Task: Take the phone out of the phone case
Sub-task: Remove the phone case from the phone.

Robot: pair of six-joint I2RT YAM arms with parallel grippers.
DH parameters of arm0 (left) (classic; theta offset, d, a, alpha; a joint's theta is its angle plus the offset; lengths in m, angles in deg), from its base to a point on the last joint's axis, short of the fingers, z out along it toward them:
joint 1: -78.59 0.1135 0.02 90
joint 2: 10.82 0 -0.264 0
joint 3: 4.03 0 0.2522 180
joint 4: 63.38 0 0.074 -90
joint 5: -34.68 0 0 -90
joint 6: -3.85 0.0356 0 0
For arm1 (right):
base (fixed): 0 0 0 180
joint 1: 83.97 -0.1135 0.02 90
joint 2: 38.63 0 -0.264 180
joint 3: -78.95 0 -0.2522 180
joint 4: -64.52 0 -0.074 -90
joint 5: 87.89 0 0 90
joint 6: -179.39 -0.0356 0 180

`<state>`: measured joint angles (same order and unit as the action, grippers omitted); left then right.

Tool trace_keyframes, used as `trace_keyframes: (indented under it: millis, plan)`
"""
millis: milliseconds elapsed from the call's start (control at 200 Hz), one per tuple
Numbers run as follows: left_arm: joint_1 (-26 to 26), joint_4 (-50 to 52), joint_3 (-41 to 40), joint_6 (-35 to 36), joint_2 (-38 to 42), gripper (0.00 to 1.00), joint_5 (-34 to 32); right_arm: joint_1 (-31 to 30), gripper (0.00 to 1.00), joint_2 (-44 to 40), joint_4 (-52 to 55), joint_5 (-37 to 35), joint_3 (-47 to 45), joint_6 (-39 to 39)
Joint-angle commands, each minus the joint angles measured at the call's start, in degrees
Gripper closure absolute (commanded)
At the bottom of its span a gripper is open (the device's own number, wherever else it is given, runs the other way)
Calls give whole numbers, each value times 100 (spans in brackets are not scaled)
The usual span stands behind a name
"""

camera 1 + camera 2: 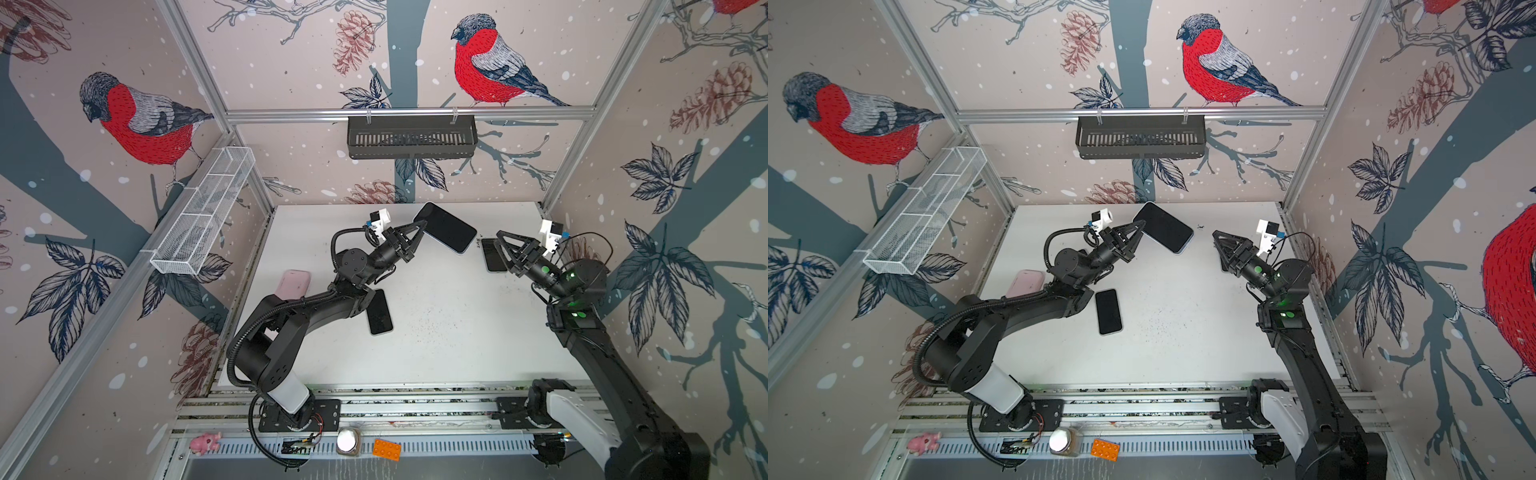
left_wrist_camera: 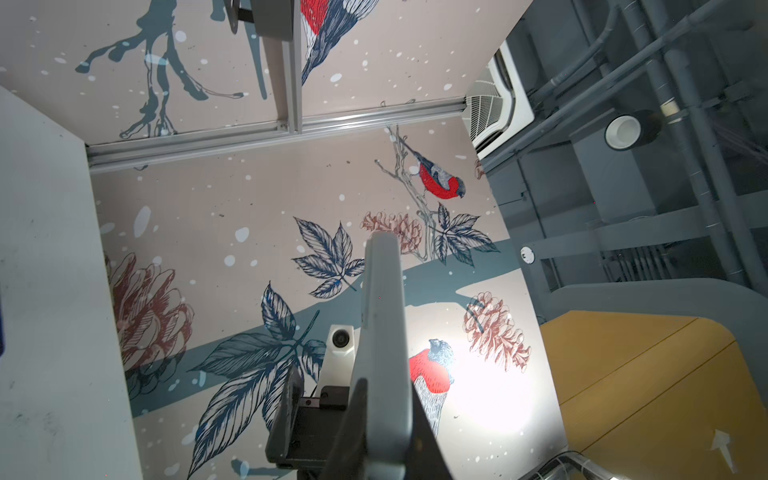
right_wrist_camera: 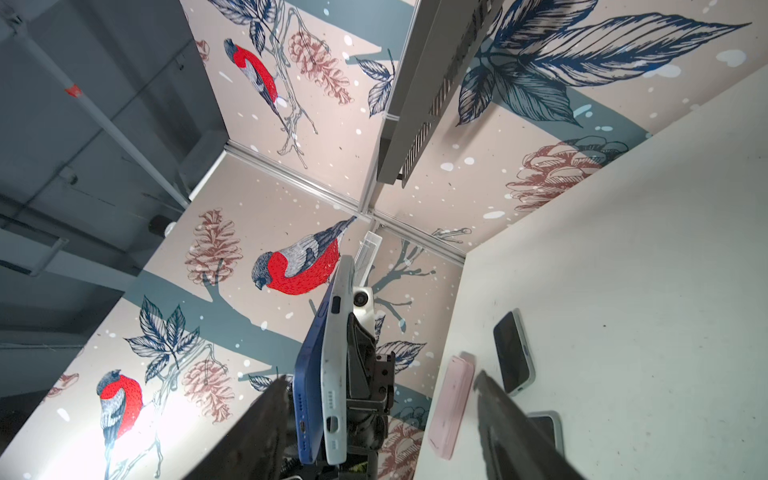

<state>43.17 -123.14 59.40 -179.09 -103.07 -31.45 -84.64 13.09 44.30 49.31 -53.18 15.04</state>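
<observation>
My left gripper is shut on the phone case, holding it up over the back of the table, screen side up in both top views. The right wrist view shows the blue phone with its port end peeled away from the pale case. In the left wrist view my left gripper clamps the case's pale edge. My right gripper is open just right of the phone. One of its fingers is beside the phone's port end.
A second dark phone and a pink case lie on the white table. A third phone lies under my right gripper. A black basket and a wire basket hang on the walls.
</observation>
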Motion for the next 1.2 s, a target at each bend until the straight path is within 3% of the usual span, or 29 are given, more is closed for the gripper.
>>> trace_keyframes:
  millis: [0, 320, 1196]
  plan:
    - [31, 230, 62, 123, 92, 100, 517, -8, 35, -145, 196, 552, -48, 530]
    - [9, -118, -189, -5, 40, 100, 543, -176, 49, -332, 225, 652, -461, 684]
    - [-209, -603, -116, -110, -294, 100, 614, -526, 56, -106, -332, 441, -809, 509]
